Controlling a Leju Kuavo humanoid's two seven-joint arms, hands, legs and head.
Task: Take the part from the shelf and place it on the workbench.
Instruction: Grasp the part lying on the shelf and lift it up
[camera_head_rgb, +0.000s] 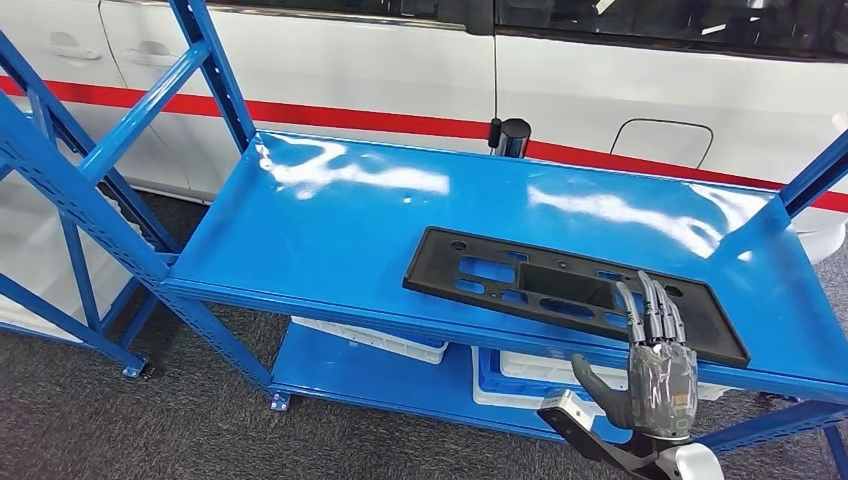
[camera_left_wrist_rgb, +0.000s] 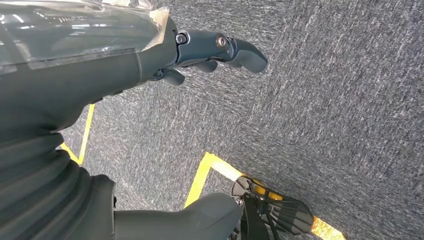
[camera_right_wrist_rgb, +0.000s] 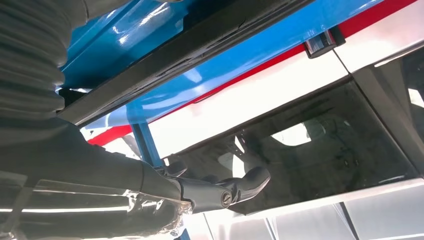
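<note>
part (camera_head_rgb: 570, 290) flat on shelf (camera_head_rgb: 330, 220), long axis running across the front edge | right hand (camera_head_rgb: 655, 365) empty, fingers straight, tips over the part's near edge; part just ahead of it | left hand (camera_left_wrist_rgb: 210, 55) hangs over floor, empty, loosely spread | right nearer.

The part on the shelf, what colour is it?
Black part, best seen in the head view.

We take this for a car workshop or assembly hall: a blue steel shelf (camera_head_rgb: 480, 215) stands beside a white car (camera_head_rgb: 600, 90) with a red stripe, on grey carpet (camera_left_wrist_rgb: 325, 100) marked with yellow tape (camera_left_wrist_rgb: 200, 175).
</note>
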